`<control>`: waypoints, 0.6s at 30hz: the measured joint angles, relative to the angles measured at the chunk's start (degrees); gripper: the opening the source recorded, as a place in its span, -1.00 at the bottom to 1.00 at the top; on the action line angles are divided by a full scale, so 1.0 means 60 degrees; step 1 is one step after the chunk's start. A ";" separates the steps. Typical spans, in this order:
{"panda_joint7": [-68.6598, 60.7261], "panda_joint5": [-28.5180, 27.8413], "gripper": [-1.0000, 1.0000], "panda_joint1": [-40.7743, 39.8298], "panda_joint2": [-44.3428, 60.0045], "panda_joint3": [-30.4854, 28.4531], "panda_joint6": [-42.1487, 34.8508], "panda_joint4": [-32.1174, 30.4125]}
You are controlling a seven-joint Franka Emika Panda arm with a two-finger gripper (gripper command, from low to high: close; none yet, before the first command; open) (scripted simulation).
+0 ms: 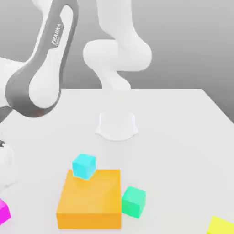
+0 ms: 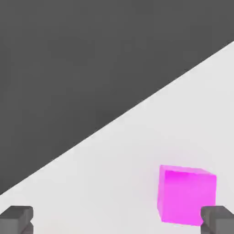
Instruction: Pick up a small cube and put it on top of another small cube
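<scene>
The small magenta-pink cube (image 1: 3,211) rests on the white table at the exterior view's lower left edge, partly cut off. In the hand view the same cube (image 2: 186,195) sits on the table just inside one dark fingertip (image 2: 218,220). The other fingertip (image 2: 16,220) stands far away from it. My gripper (image 2: 117,222) is open, with nothing held between its fingers. A cyan cube (image 1: 84,165) sits at the far left corner of the orange block. A green cube (image 1: 133,201) stands against that block's right side.
A large orange block (image 1: 90,199) lies near the front of the table (image 1: 173,137). A yellow object (image 1: 222,226) shows at the exterior view's lower right corner. The table's edge (image 2: 119,119) runs some way from the magenta cube, with dark floor beyond. My arm's base (image 1: 117,125) stands mid-table.
</scene>
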 joint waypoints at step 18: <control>0.0136 0.0042 -1.00 -0.0243 0.0356 0.0089 0.0162 -0.0130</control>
